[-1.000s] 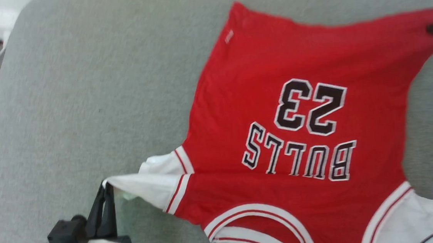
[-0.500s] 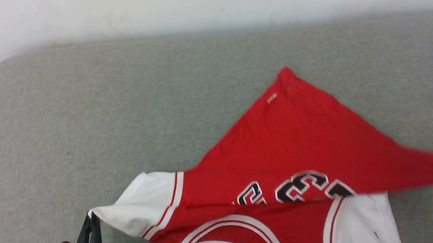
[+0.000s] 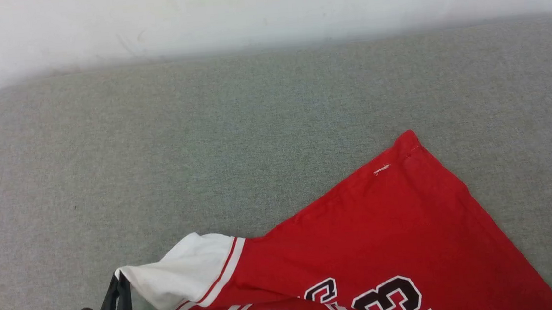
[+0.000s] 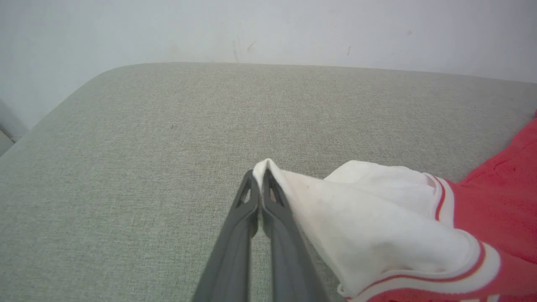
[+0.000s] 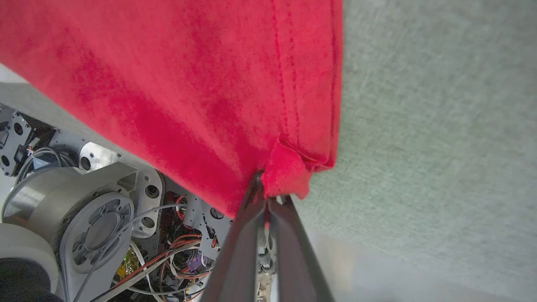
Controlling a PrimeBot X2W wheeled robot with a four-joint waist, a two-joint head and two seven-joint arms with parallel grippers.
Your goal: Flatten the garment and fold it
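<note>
I see a red garment point(image 3: 385, 225) with a white sleeve, red-and-white striped trim and black, white-outlined numerals. The table point(image 3: 157, 149) is flecked grey-green, the wall point(image 3: 245, 9) off-white. Left gripper point(image 4: 261, 175) and right gripper point(image 5: 266, 197): dark grey jaws.

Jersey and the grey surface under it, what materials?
Jersey: soft matte knit, probably a cotton blend; it drapes and puckers, and the hem is stitched. Grey surface: matte woven fabric, upholstery-like; a fine heathered weave shows in the left wrist view.
</note>
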